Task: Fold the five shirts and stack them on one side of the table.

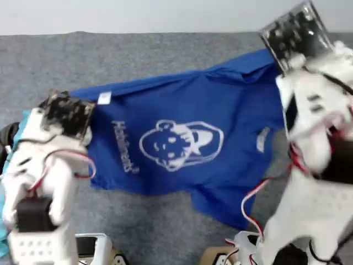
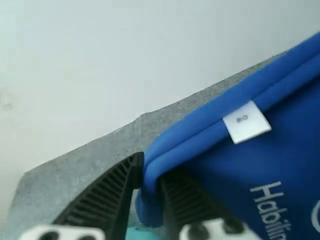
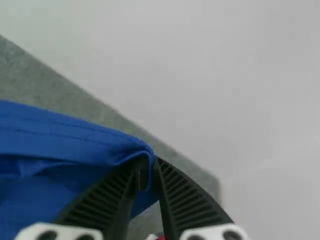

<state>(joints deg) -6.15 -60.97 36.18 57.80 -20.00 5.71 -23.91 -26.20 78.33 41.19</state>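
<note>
A blue shirt (image 1: 182,143) with a white face print and white lettering hangs spread between the two arms over the grey table (image 1: 138,61). My left gripper (image 2: 148,187) is shut on the shirt's hem-end corner (image 2: 210,130), close to a small white tag (image 2: 246,123). My right gripper (image 3: 146,176) is shut on the opposite edge of the blue shirt (image 3: 60,145). In the high view the left arm (image 1: 49,160) stands at the shirt's left end and the right arm (image 1: 314,116) at its right end. A sleeve (image 1: 226,207) droops toward the front.
A turquoise garment (image 1: 11,160) lies at the left edge of the table, behind the left arm. The arm bases (image 1: 88,248) and cables (image 1: 253,204) sit along the front edge. A pale wall (image 1: 165,14) rises behind the table's far edge.
</note>
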